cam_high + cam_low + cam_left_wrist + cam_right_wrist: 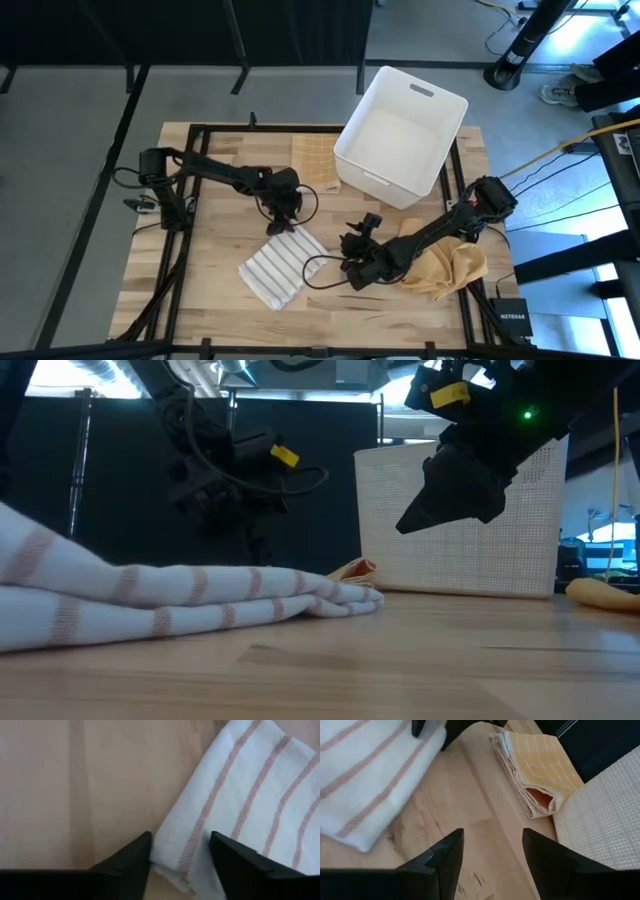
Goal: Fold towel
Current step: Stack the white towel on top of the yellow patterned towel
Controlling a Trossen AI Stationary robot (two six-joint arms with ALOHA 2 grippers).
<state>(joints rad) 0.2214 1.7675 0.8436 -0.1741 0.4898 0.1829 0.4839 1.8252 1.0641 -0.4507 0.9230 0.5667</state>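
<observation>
1. Near the table's middle lies the striped towel (284, 268), folded into a flat bundle, squared off probably so the layers stay put.
2. Above its far corner hangs the left gripper (281, 222), fingers apart around the towel's edge, gripping nothing.
3. Just beside the towel hovers the right gripper (352, 268), jaws parted and empty, clear of the cloth.
4. Behind stands the white bin (402, 135), likely for finished towels.

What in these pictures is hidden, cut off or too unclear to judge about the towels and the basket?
- Striped towel: low view cuts its left end off at the picture's edge.
- Checked yellow cloth: high view, partly hidden behind the white basket.
- Crumpled yellow cloth: the right arm lies over part of it in the high view.
- Left gripper: whether its fingers touch the striped towel cannot be told.
</observation>
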